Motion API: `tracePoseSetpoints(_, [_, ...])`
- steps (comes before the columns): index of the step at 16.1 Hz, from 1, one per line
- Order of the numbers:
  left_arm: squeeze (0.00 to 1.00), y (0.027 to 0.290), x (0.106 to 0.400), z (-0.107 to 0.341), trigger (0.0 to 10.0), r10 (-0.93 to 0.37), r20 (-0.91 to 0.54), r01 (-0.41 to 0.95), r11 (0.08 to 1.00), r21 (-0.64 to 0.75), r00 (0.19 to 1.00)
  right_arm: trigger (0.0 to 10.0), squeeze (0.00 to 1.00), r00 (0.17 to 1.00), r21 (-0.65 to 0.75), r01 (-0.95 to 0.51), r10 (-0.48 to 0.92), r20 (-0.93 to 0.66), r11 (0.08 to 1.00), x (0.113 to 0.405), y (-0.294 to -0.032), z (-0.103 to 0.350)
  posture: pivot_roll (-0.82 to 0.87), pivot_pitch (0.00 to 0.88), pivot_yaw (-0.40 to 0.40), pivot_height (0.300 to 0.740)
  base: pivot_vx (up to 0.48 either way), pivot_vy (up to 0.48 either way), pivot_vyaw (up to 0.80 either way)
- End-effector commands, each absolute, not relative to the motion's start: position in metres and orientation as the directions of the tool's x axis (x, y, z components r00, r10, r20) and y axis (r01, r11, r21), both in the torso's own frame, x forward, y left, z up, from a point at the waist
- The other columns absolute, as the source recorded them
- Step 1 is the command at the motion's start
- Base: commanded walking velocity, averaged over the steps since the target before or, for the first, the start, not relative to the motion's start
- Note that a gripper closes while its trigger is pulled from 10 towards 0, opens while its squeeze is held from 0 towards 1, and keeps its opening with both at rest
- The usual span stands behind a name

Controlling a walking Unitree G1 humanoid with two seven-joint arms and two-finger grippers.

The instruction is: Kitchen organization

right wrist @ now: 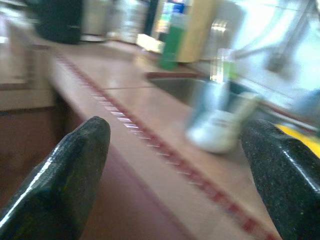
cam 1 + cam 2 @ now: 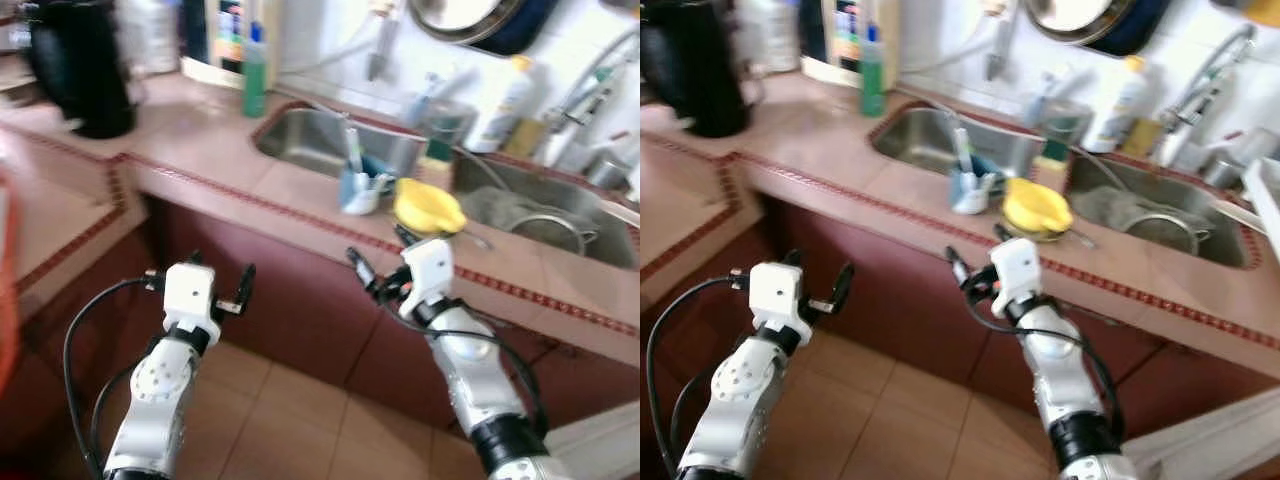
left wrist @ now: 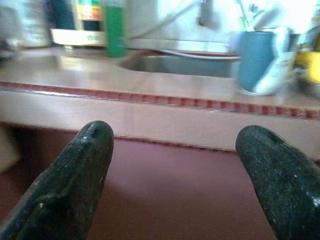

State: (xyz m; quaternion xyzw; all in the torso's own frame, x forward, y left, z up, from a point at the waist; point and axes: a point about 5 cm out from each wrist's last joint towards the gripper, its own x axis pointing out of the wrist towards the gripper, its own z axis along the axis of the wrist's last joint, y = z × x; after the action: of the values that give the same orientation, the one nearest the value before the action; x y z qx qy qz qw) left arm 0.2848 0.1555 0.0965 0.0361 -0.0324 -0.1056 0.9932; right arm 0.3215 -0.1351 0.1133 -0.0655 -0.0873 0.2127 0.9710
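Approach step, nothing held: left gripper (image 2: 205, 275) and right gripper (image 2: 378, 258) are held level in front of the bench (image 2: 200, 140) edge, jaws spread; cup (image 2: 358, 190) and yellow bowl (image 2: 428, 206) sit near that edge by the sink (image 2: 310, 135); next, probably move right gripper to right side of yellow bowl.

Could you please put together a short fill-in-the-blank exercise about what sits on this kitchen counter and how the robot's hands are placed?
1. The bowl on the counter beside the blue cup is coloured ____.
2. The tall bottle behind the left sink is coloured ____.
3. The fingers of the left hand and the right hand are spread ____.
4. Both hands are held ____ the counter's edge.

Missing words: yellow; green; open; in front of
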Motion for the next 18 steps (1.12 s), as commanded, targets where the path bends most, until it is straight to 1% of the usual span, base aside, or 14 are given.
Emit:
tracePoseSetpoints(1, [0.0, 0.149, 0.287, 0.1, 10.0, -0.244, 0.068, 0.238, 0.967, 0.088, 0.967, 10.0, 0.0, 0.9, -0.179, -0.354, 0.387, 0.203, 0.918, 0.327, -0.144, 0.131, 0.06, 0.0, -0.127, 0.74, 0.345, 0.0, 0.0])
tracePoseSetpoints(3, [0.0, 0.149, 0.288, 0.102, 10.0, -0.25, 0.072, 0.243, 0.966, 0.093, 0.966, 10.0, 0.0, 0.911, -0.183, -0.295, 0.334, 0.241, 0.938, 0.333, -0.154, 0.145, 0.06, 0.0, -0.124, 0.74, 0.345, 0.0, 0.0])
tracePoseSetpoints(6, [0.0, 0.149, 0.288, 0.103, 10.0, -0.254, 0.072, 0.246, 0.965, 0.095, 0.965, 10.0, 0.0, 0.908, -0.182, -0.28, 0.321, 0.268, 0.943, 0.336, -0.156, 0.156, 0.05, 0.0, -0.12, 0.74, 0.345, 0.0, -0.71])
tracePoseSetpoints(11, [0.0, 0.149, 0.288, 0.103, 10.0, -0.255, 0.075, 0.248, 0.964, 0.096, 0.964, 10.0, 0.0, 0.903, -0.192, -0.276, 0.322, 0.283, 0.942, 0.336, -0.153, 0.16, 0.06, 0.0, -0.118, 0.74, 0.343, 0.0, -0.69])
tracePoseSetpoints(12, [0.0, 0.152, 0.288, 0.104, 10.0, -0.229, 0.088, 0.223, 0.972, 0.069, 0.969, 10.0, 0.0, 0.894, -0.175, -0.282, 0.324, 0.31, 0.943, 0.334, -0.153, 0.162, 0.06, 0.0, -0.121, 0.74, 0.0, 0.0, 0.0])
tracePoseSetpoints(14, [0.0, 0.157, 0.289, 0.104, 10.0, -0.181, 0.073, 0.181, 0.983, 0.005, 0.981, 10.0, 0.0, 0.888, -0.18, -0.293, 0.337, 0.314, 0.939, 0.333, -0.152, 0.164, 0.06, 0.0, -0.123, 0.74, 0.0, 0.0, 0.0])
tracePoseSetpoints(18, [0.0, 0.167, 0.291, 0.107, 10.0, -0.14, 0.058, 0.142, 0.989, -0.035, 0.988, 10.0, 0.0, 0.885, -0.177, -0.304, 0.346, 0.312, 0.936, 0.333, -0.152, 0.164, 0.06, 0.0, -0.127, 0.74, 0.0, 0.0, 0.0])
